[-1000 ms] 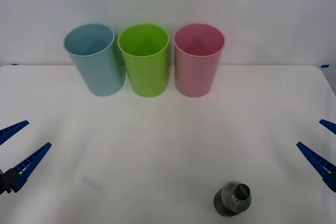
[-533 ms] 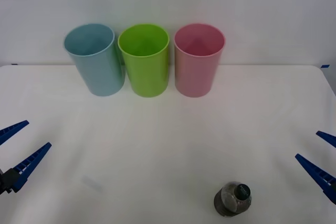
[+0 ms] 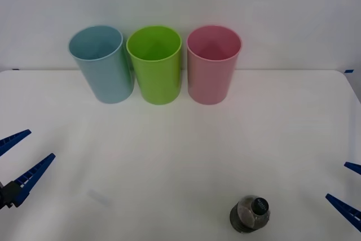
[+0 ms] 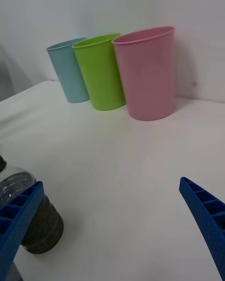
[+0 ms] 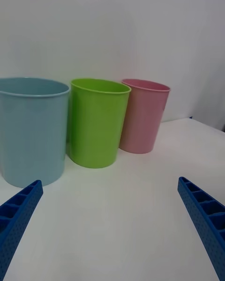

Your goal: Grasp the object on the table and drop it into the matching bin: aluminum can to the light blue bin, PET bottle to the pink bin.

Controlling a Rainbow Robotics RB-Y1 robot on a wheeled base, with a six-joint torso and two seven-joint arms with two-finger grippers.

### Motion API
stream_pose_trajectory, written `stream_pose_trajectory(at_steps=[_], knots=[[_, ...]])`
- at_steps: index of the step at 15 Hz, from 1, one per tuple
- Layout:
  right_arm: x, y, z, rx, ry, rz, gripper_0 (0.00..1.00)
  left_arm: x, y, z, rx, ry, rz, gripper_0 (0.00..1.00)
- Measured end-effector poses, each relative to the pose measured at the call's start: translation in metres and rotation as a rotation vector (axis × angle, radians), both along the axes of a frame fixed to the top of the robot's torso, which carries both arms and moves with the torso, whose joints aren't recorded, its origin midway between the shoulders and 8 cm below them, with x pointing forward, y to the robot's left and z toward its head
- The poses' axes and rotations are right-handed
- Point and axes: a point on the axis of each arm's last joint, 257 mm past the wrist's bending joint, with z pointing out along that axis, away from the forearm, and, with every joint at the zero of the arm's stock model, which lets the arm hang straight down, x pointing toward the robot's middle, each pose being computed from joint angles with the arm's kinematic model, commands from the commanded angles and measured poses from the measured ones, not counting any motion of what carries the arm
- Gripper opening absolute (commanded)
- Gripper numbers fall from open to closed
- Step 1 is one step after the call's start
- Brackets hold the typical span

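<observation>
I saw right tool (image 3: 351, 195) spread apart beside PET bottle (image 3: 250, 214) (upright) | left tool (image 3: 18, 159) apart, parked | pink bin (image 3: 214, 64) far on counter (image 3: 180, 150)

left gripper (image 3: 17, 162): two blue tapered fingers, ribbed, with open cells along the edge; black mount at base
right gripper (image 3: 348, 191): matching blue ribbed fingers with pointed tips, dimpled faces

Lighting's bright, soft and even, kinda washed out on the white table (image 3: 180, 156). Only faint shadows sit under the three cups and the bottle (image 3: 250, 214). No harsh glare. In the right wrist view the close-up bottle looks blurry.
</observation>
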Motion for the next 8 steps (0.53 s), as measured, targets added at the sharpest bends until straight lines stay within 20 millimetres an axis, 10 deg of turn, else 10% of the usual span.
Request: stream_pose_trajectory(at_steps=[8], knots=[[-0.046,0.008,-0.03,-0.071,0.098,0.187,1.0,0.0,0.0,0.0,0.0,0.0,0.0,1.0]])
